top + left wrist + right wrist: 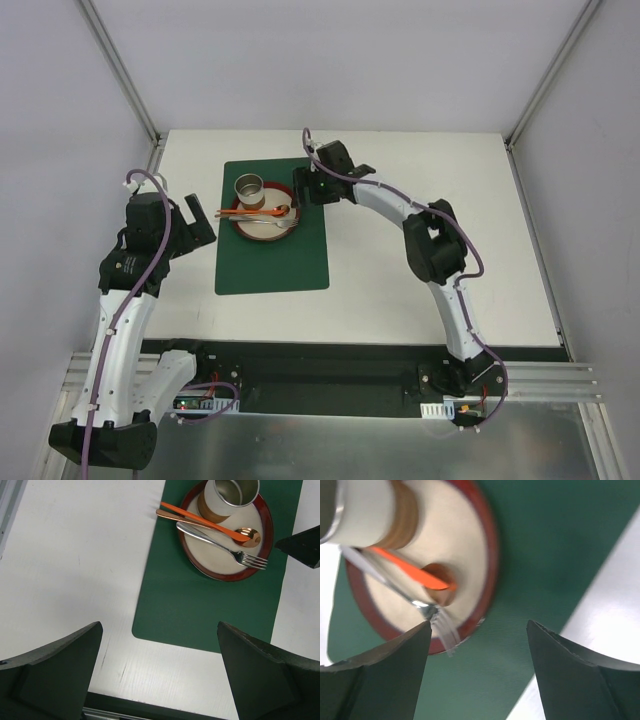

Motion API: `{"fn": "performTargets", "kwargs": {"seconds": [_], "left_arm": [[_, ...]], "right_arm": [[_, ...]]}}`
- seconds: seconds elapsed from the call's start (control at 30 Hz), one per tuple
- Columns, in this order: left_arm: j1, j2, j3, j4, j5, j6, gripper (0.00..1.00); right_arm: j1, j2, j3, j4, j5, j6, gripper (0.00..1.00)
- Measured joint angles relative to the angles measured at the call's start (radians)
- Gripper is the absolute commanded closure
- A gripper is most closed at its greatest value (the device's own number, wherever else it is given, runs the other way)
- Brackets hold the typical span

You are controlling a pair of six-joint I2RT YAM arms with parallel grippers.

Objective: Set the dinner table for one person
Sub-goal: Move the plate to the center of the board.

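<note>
White table (420, 260) is spanning the whole workspace under both arms. Green placemat (272, 262) is lying left of its centre. Left claw (160, 680) is hanging wide open and empty, beside the mat's left edge. Right claw (477, 680) is hovering over the plate's right rim, jaws apart, gripping nothing. Red-rimmed plate (266, 232) is sitting on the mat's far end, carrying a metal cup (249, 188), fork (220, 545), copper spoon (248, 536) and an orange utensil (200, 521), type unclear. The right wrist view is showing all this blurred, with the cup cropped.
</note>
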Motion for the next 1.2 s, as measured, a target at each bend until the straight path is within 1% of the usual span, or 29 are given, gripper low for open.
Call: {"fn": "performTargets", "kwargs": {"seconds": [0.23, 0.3, 0.53, 0.63, 0.7, 0.77, 0.83, 1.2], "left_arm": [[0.000, 0.001, 0.005, 0.000, 0.006, 0.000, 0.01], [0.000, 0.001, 0.008, 0.000, 0.010, 0.000, 0.01], [0.000, -0.006, 0.010, 0.001, 0.011, 0.000, 0.01], [0.000, -0.012, 0.010, 0.001, 0.011, 0.000, 0.01], [0.000, -0.014, 0.010, 0.001, 0.011, 0.000, 0.01], [0.000, -0.013, 0.010, 0.001, 0.010, 0.000, 0.01], [0.000, -0.013, 0.010, 0.001, 0.010, 0.000, 0.01], [0.000, -0.011, 0.010, 0.001, 0.003, 0.000, 0.01]], "right_arm": [[0.038, -0.031, 0.000, 0.000, -0.050, -0.023, 0.30], [0.035, -0.036, -0.002, 0.005, -0.060, -0.022, 0.30], [0.026, -0.067, -0.106, 0.065, -0.085, -0.006, 0.36], [0.026, -0.067, -0.134, 0.071, -0.098, 0.007, 0.37], [0.024, -0.067, -0.137, 0.079, -0.106, 0.015, 0.40], [0.024, -0.067, -0.137, 0.092, -0.116, 0.021, 0.42], [0.023, -0.066, -0.137, 0.105, -0.124, 0.028, 0.46], [0.002, -0.027, -0.131, 0.132, -0.158, 0.065, 0.47]]}}
